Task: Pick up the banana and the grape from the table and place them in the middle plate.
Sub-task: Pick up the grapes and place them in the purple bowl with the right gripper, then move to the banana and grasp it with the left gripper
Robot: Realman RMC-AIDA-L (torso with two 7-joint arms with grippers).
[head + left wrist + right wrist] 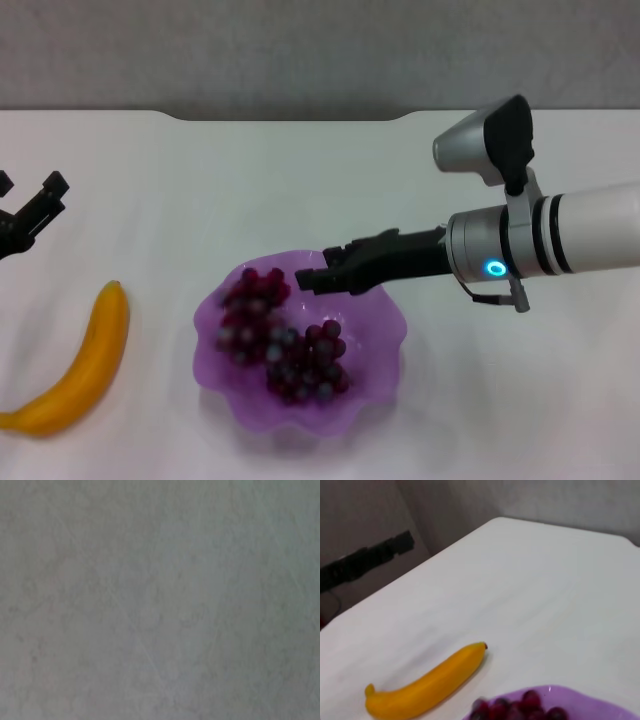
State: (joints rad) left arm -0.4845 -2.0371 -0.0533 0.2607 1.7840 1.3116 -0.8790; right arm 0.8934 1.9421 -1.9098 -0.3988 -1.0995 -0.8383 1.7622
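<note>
Dark-red grape bunch sits in translucent purple scalloped dish. Right gripper at dish's 12 o'clock, fingers half-open, empty. Glossy yellow curved banana lies at dish's 9 o'clock; we'd bring left gripper, fingers apart, down across banana's mid-curve.

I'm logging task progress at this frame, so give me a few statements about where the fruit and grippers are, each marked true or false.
1. The grape lies inside the middle plate. True.
2. The banana is in the plate too. False: it lies on the table, on the plate's left, apart from it.
3. The right gripper is above the plate's far rim. True.
4. The right gripper holds the grape. False: it holds nothing.
5. The left gripper grips the banana. False: it is farther back over the table, apart from the banana.
</note>
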